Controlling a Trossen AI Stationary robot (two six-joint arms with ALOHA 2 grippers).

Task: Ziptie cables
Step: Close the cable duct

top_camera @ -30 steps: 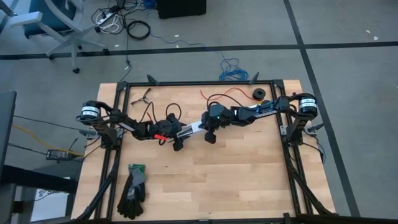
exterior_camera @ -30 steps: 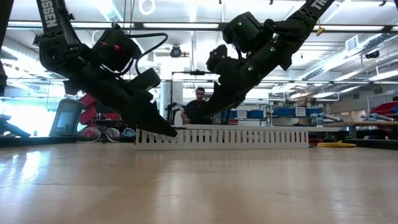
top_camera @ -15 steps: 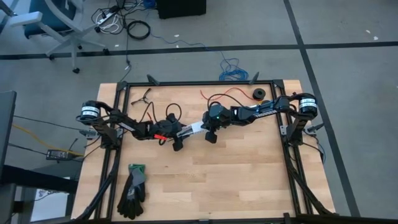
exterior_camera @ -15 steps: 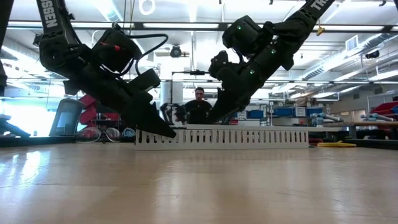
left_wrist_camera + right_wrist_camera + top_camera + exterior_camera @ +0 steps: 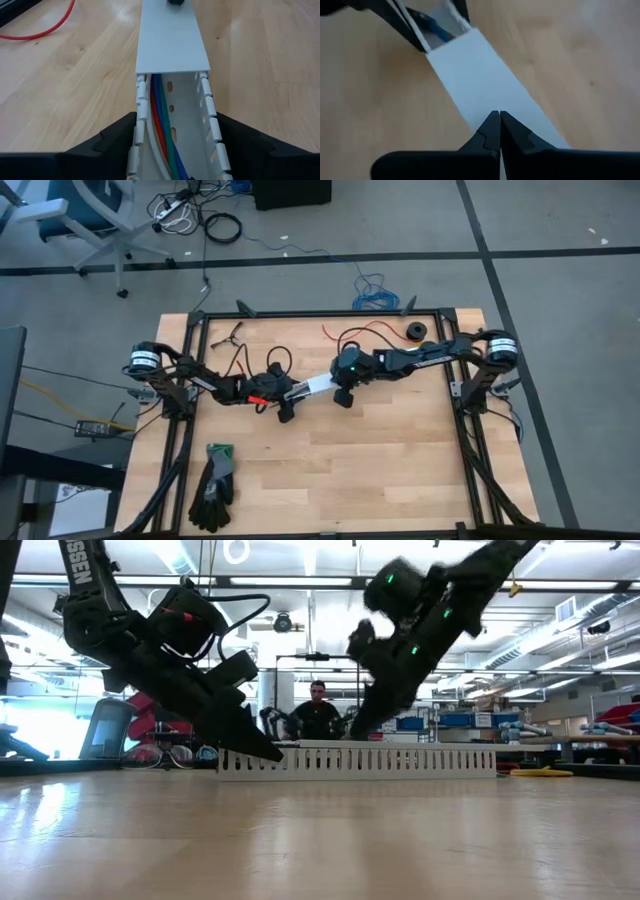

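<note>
Wooden table [image 5: 380, 450] is carrying the work, with an open workshop behind it where a person [image 5: 318, 712] is sitting beyond the far edge. At the table's middle a white slotted channel [image 5: 172, 100] is lying flat, partly covered by a flat white lid [image 5: 485, 95]. The cables [image 5: 162, 125] are lying lengthwise inside the channel's uncovered end: blue, red, green and white strands side by side.

The left gripper [image 5: 172, 145] is straddling that uncovered end, its fingers [image 5: 107, 140] spread apart and standing just outside the two slotted walls. The right gripper [image 5: 499, 131] is hanging over the lid with its fingers pressed together, tips meeting; whether they are touching the lid cannot be told.

A red wire [image 5: 365, 330] is lying near the table's far edge. A pair of gloves [image 5: 213, 485] is lying near the front left corner.
</note>
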